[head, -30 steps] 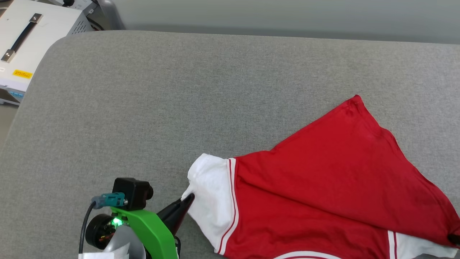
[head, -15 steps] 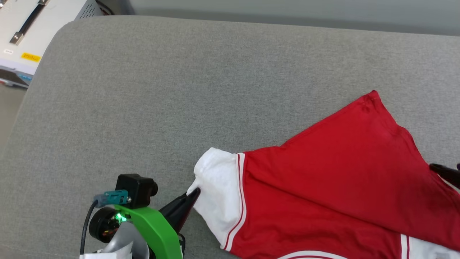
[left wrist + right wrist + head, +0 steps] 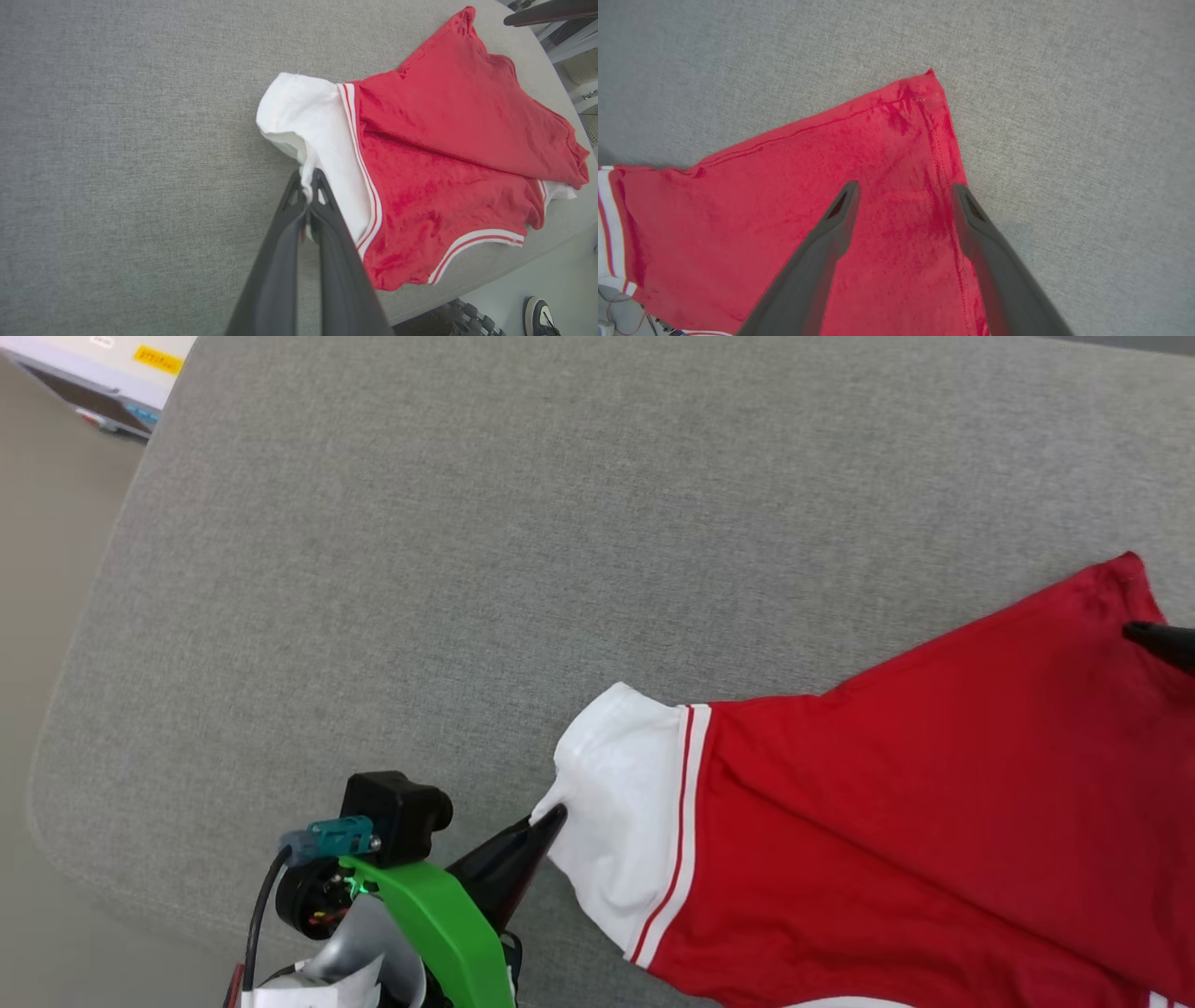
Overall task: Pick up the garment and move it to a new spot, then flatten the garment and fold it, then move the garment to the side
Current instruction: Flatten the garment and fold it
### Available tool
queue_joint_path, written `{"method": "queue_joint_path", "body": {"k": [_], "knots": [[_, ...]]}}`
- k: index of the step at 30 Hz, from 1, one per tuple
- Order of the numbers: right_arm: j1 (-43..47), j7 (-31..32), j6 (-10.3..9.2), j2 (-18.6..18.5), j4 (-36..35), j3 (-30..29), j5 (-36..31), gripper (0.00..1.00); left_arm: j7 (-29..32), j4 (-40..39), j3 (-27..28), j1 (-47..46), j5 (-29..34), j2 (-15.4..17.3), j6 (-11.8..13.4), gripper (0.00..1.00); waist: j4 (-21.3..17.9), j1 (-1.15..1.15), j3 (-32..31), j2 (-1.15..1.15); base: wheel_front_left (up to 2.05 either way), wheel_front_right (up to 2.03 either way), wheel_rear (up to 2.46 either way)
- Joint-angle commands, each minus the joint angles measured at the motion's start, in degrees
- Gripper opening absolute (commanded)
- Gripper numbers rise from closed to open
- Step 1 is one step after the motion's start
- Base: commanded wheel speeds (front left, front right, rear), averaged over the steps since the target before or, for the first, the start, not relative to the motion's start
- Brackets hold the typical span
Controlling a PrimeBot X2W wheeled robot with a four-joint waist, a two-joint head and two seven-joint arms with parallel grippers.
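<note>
Grey woven cloth covers the padded tabletop (image 3: 373, 569), and the red soft-cloth T-shirt with white sleeves and striped trim (image 3: 887, 821) lies rumpled on its right half. It runs from a white sleeve (image 3: 308, 121) at the near left to a pointed red hem corner (image 3: 924, 88) at the far right. The left tool (image 3: 308, 179) sits just left of the shirt, clenched on the sleeve's edge. The right tool (image 3: 906, 189), nearer the red corner, hangs over it with jaws spread wide, grasping nothing; whether its tips touch the cloth I cannot tell. The next move likely turns on closing just short of that corner, so both tools can draw the shirt taut along this diagonal.
</note>
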Motion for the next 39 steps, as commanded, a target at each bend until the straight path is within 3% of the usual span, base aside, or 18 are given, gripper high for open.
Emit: {"method": "queue_joint_path", "body": {"k": [1, 7, 16, 17, 18, 26, 39], "knots": [[-1.33, -0.50, -0.04, -0.68, 1.23, 0.48, -0.75, 1.00, -0.50, 0.28, -0.18, -1.29, 0.91, -0.53, -0.46, 0.00, 3.62, 0.00, 3.44, 0.00, 0.00, 0.00, 0.00], [-4.46, -2.90, -0.04, -3.01, 7.22, 2.12, -2.50, 1.00, -1.59, 0.82, -1.82, -2.39, 0.53, -2.57, -1.57, 0.00, 5.85, 0.00, 5.37, 0.00, 0.00, 0.00, 0.00], [-3.89, -3.71, -0.04, -3.74, 12.89, 4.94, -2.20, 1.00, -2.48, 1.63, -1.81, -3.59, 0.98, -2.80, -1.85, 0.00, 6.74, 0.00, 5.92, 0.00, 0.00, 0.00, 0.00], [-3.49, -3.22, -0.04, -3.75, 13.25, 5.22, -1.93, 0.47, -2.52, 1.68, -1.70, -3.63, 0.97, -2.72, -1.81, 0.00, 6.75, 0.00, 5.88, 0.00, 0.00, 0.00, 0.00], [-3.26, -3.06, -0.04, -3.80, 13.35, 5.45, -1.75, 0.02, -2.54, 1.70, -1.62, -3.66, 0.96, -2.65, -1.78, 0.00, 6.74, 0.00, 5.86, 0.00, 0.00, 0.00, 0.00], [-2.72, -5.62, -0.04, -3.80, 13.72, 5.71, -0.71, 0.00, -2.79, 1.97, -1.10, -3.68, 0.90, -2.47, -1.15, 0.00, 6.05, 0.00, 4.40, 0.00, 0.00, 0.00, 0.00], [-3.74, -16.37, -0.04, -4.19, 14.69, 5.84, 3.39, 0.00, -3.46, 1.11, 1.48, -3.25, 0.83, -0.95, 0.61, 0.00, 1.49, 0.00, -3.40, 0.00, 0.00, 0.00, 0.00]]}}
